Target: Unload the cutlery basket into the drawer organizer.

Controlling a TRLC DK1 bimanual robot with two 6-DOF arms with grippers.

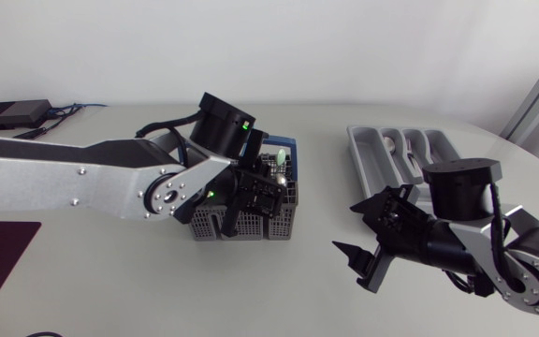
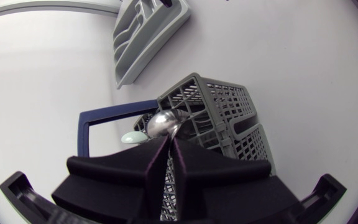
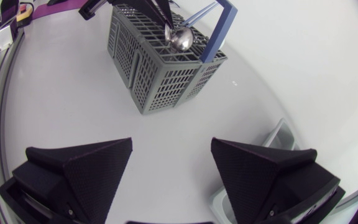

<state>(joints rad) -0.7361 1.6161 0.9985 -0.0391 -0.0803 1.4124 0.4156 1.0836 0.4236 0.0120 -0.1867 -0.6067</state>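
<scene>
**While the left hand is gripping a spoon, the organizer is waiting**

While the right hand (image 1: 349, 227) is hanging open right of the table's (image 1: 279, 290) middle, fingers spread wide with nothing between them, the left hand (image 2: 169, 142) is working at the basket (image 1: 284, 223). Its fingers are pressing together on the handle of a spoon (image 2: 162, 123). The spoon's bowl is sticking out just past the fingertips, about level with the basket's rim. I cannot tell whether the spoon's lower end is already clear of its compartment. A pale-green piece (image 2: 132, 137) is poking up just beside the spoon, close to the basket's blue handle (image 2: 104, 118).

The basket is sitting near the middle of the table, toward the far edge. The organizer (image 1: 402, 154) is lying well apart from it, toward the far right corner. Something pale is showing in one of its slots, too small to name.

Judging from this, the step in hand is drawing the spoon out of the basket, and most of the unloading is looking undone. The next move is calling for a straight lift until the handle clears the grid, without snagging the blue handle or tipping the basket. After that comes a carry toward the far right corner, keeping clear of the right arm, and a release into a fitting slot.
</scene>
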